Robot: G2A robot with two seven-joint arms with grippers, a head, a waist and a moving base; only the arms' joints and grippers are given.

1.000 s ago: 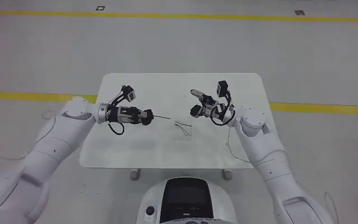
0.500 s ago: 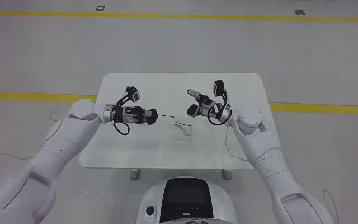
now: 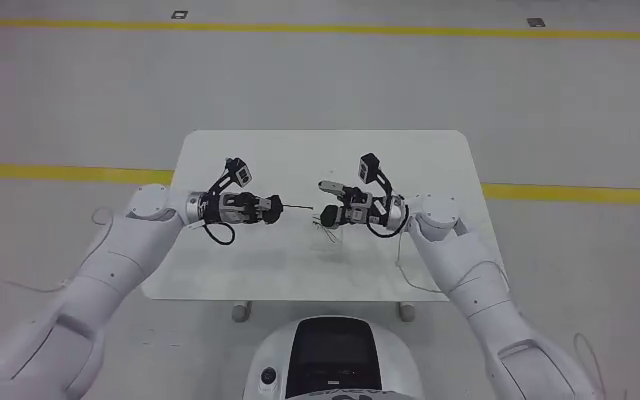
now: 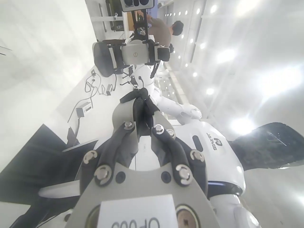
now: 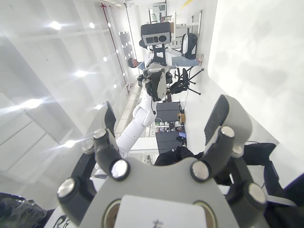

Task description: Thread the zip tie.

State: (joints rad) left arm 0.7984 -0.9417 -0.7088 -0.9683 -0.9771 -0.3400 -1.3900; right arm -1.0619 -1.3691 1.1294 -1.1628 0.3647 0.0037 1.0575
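My left gripper [image 3: 270, 208] hovers over the middle of the white table [image 3: 230, 270], shut on a thin black zip tie [image 3: 295, 208] whose free end points at the right gripper. In the left wrist view the zip tie [image 4: 140, 100] shows end-on between the closed fingers of the left gripper [image 4: 141, 110]. My right gripper [image 3: 326, 201] is open, facing the tie's tip a short gap away. In the right wrist view the right gripper [image 5: 163, 117] holds nothing, with the left gripper [image 5: 156, 84] straight ahead.
A small thin dark item [image 3: 325, 229] lies flat on the table just below the two grippers. The table's far half and both side margins are bare white surface. Grey floor with yellow lines [image 3: 60, 172] surrounds it.
The right arm has swung left across the table until its open gripper faces the tie's tip. The left gripper has shifted a little to the right with the tie.
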